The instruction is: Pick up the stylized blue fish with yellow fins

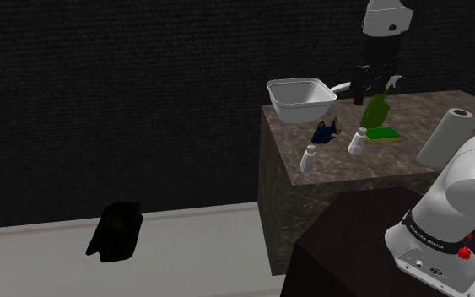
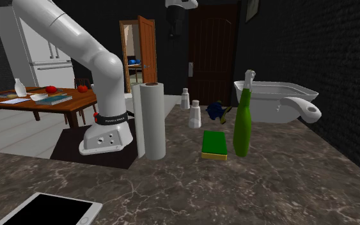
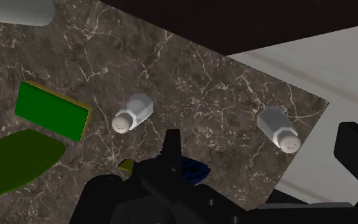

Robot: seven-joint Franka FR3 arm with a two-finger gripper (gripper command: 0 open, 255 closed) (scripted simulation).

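**A:** What do we enter first?

**B:** Item 1, blue fish (image 1: 326, 131) with yellow fins. We log it lying on the dark veined counter (image 1: 370, 169), just in front of the white basin (image 1: 296, 97). It is near two white shakers, one (image 1: 309, 158) close to the counter's edge, the other (image 1: 357, 140) beside the green sponge (image 1: 383, 133).

**A:** And the gripper (image 1: 372, 83)?

**B:** Item 2, all black, hanging high above the counter, well apart from the fish. In the wrist view we see its fingers (image 3: 171, 149) standing apart and clasping nothing, so we record it as released.

**A:** Remaining stock?

**B:** Item 3, green bottle (image 1: 375, 110), upright just behind the sponge.
Item 4, paper towel roll (image 1: 446, 135), standing at the shoulder view's right end of the counter.
Item 5, flat device with a black screen (image 2: 47, 209), lying on the counter at the second exterior view's near left.
Item 6, black object (image 1: 116, 230) on the floor, well apart from the counter.
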